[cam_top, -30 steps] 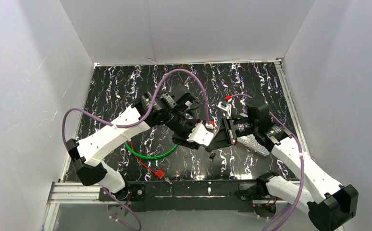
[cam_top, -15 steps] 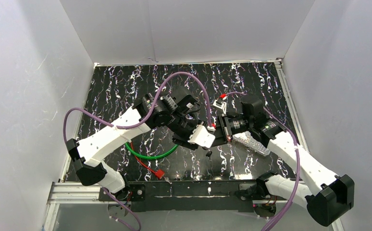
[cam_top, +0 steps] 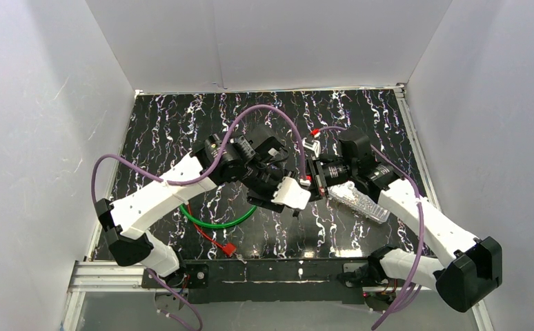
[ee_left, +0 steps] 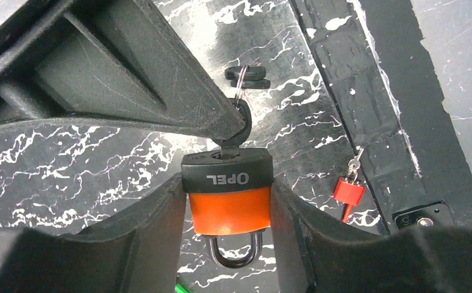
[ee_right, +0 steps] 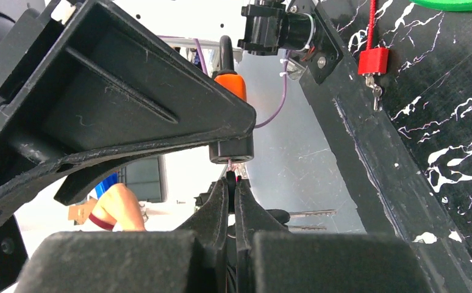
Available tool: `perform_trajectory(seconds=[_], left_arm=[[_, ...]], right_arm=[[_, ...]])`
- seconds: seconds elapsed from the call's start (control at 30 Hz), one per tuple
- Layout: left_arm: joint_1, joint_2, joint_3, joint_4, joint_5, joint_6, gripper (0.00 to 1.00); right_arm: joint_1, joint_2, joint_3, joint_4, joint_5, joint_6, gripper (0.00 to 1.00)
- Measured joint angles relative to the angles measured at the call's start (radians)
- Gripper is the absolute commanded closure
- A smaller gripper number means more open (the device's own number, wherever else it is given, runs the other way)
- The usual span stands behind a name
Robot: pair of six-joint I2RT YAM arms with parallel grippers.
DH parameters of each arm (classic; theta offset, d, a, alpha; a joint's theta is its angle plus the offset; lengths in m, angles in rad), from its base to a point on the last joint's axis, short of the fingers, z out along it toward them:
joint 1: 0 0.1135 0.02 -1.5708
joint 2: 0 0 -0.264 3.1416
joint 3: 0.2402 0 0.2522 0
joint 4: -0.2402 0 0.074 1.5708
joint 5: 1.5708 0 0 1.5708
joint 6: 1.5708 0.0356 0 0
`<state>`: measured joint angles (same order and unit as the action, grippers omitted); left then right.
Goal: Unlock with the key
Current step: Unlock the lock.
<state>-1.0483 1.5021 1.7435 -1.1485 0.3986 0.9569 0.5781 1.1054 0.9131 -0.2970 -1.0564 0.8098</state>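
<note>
On the left of the marbled surface [cam_top: 167, 124], a green cable loop [cam_top: 216, 219] and a small red lock [cam_top: 228, 249] are left lying, apart from the work. Above them, the orange padlock [ee_left: 226, 204] is held clear of the surface by the left gripper [ee_left: 227, 189]. Its jaws are clamped on both flanks of the body, with the black cap turned toward the other arm and the shackle [ee_left: 235, 259] seen seated in the body.

The key [ee_left: 239, 121] is set into the keyhole in the cap, and a spare key [ee_left: 246, 73] hangs from its ring. The key's head is pinched between the fully clenched jaws of the right gripper [ee_right: 231, 183], which is lined up end-on with the padlock.

The step in hand is judged to be the turning of the inserted key, as the shackle is not yet released. A rotation of the right wrist about the key's own axis is called for next. Meanwhile the padlock must be kept steady on the left so that the key is not bent or pulled out.
</note>
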Motion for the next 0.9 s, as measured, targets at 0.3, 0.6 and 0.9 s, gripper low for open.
perform_trajectory(seconds=[0.3,0.6,0.9], left_arm=[[-0.015,0.000,0.000,0.003,-0.074,-0.034,1.00],[-0.023,-0.024,-0.004,0.011,-0.135,0.002,0.99],[-0.038,-0.037,-0.003,0.086,-0.083,-0.062,0.02]], right_arm=[[0.000,0.031,0.016,0.008,0.018,0.037,0.99],[-0.001,0.042,0.006,0.115,0.012,0.135,0.99],[0.000,-0.011,0.005,0.113,0.068,0.125,0.99]])
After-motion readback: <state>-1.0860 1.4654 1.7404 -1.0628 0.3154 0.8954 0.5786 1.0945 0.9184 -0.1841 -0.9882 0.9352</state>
